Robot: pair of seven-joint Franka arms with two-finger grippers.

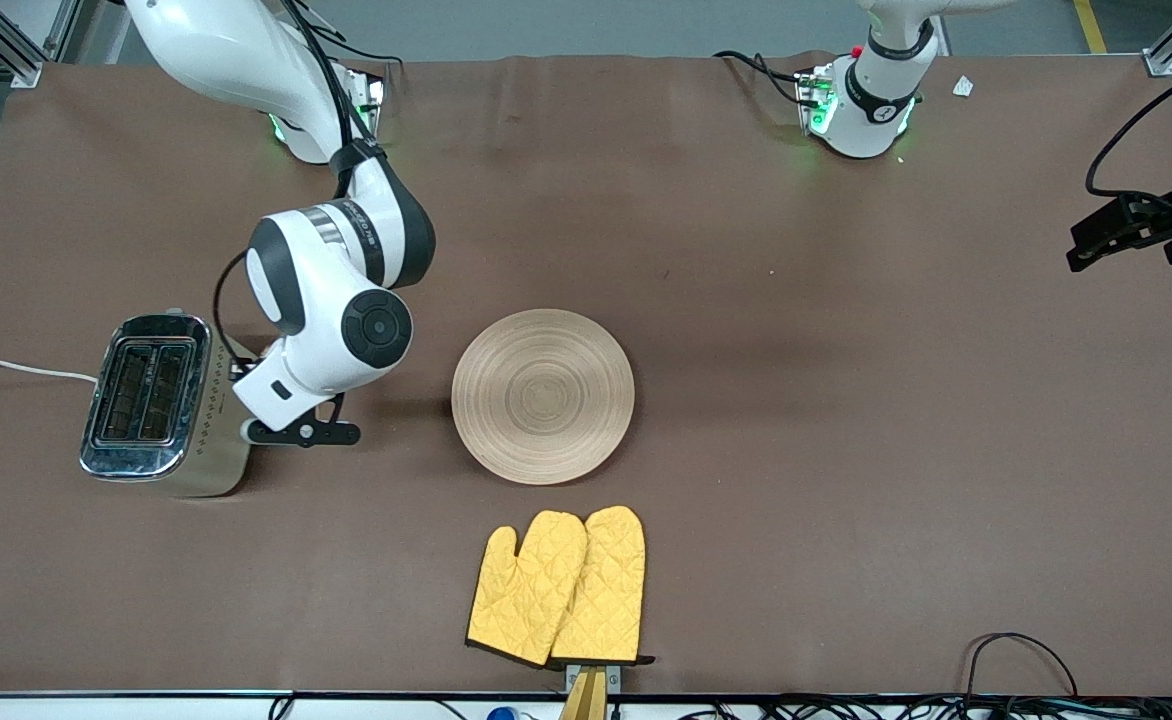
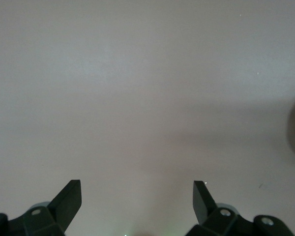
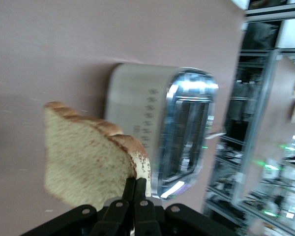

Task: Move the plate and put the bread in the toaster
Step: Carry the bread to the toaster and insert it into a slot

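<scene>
The round wooden plate [image 1: 543, 396] lies bare in the middle of the table. The cream toaster [image 1: 151, 400] with a chrome top stands toward the right arm's end; both slots look empty. My right gripper [image 1: 298, 432] moves high beside the toaster, between it and the plate. In the right wrist view its fingers [image 3: 136, 189] are shut on a corner of the bread [image 3: 86, 162], with the toaster [image 3: 137, 103] just past the slice. The bread is hidden in the front view. My left gripper [image 1: 1114, 230] waits at the left arm's end, open and empty [image 2: 137, 189] over bare tablecloth.
A pair of yellow oven mitts [image 1: 561, 585] lies nearer to the front camera than the plate, close to the table's edge. The toaster's white cord [image 1: 6, 367] runs off the table's end. A brown cloth [image 1: 846, 450] covers the table.
</scene>
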